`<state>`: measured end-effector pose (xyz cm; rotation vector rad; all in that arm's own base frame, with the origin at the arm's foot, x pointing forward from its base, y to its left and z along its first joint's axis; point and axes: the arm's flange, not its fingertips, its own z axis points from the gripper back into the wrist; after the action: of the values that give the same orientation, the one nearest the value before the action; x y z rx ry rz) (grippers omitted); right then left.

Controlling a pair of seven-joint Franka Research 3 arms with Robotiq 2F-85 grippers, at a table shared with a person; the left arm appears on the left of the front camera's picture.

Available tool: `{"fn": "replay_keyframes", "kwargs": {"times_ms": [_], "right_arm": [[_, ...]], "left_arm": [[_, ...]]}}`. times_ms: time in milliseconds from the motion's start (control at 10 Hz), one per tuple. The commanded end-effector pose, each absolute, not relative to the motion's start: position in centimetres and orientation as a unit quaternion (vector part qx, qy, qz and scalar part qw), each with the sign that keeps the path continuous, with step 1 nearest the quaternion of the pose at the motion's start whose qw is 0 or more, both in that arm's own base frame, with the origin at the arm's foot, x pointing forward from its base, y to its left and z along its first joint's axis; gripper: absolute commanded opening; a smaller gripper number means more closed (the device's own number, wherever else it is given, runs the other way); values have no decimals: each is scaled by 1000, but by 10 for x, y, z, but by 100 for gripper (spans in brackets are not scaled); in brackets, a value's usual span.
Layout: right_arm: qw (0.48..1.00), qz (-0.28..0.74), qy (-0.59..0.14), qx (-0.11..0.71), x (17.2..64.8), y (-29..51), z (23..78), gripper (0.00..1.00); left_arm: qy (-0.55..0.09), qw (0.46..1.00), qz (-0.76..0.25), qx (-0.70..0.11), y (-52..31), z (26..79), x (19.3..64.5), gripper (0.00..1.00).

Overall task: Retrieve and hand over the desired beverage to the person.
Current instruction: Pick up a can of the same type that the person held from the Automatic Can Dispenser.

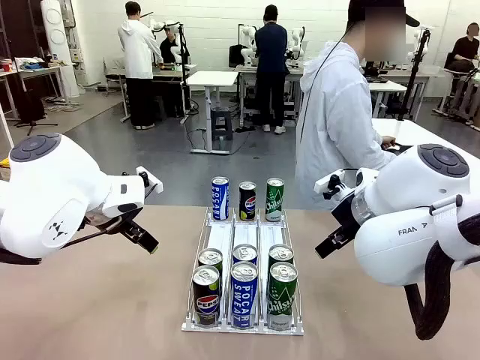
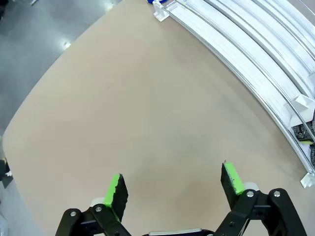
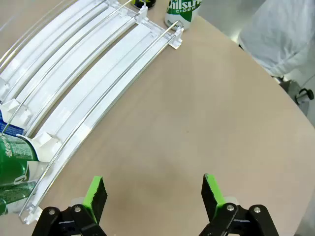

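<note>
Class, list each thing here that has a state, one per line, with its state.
Left gripper: jaws open, empty.
Right gripper: jaws open, empty.
Far three cans: upright.
Near six cans: upright, two rows.
Can rack: lanes bare mid-length.
Person: standing, side-on.

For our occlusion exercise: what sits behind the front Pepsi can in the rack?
Another can; only its top end shows. Its label is covered by the Pepsi can.
</note>
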<state>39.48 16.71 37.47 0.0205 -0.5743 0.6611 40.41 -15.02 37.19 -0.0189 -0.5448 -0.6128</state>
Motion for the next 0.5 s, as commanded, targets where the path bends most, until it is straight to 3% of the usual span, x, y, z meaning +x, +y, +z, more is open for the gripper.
{"fn": "replay_keyframes", "kwargs": {"times_ms": [0,400], "right_arm": [[906,320,-278,10,395,167,375,100],[906,320,-278,10,395,167,375,100]], "left_arm": [[-265,917,-298,-9,-150,372,404,100],[-265,917,-298,-9,-150,372,404,100]]}}
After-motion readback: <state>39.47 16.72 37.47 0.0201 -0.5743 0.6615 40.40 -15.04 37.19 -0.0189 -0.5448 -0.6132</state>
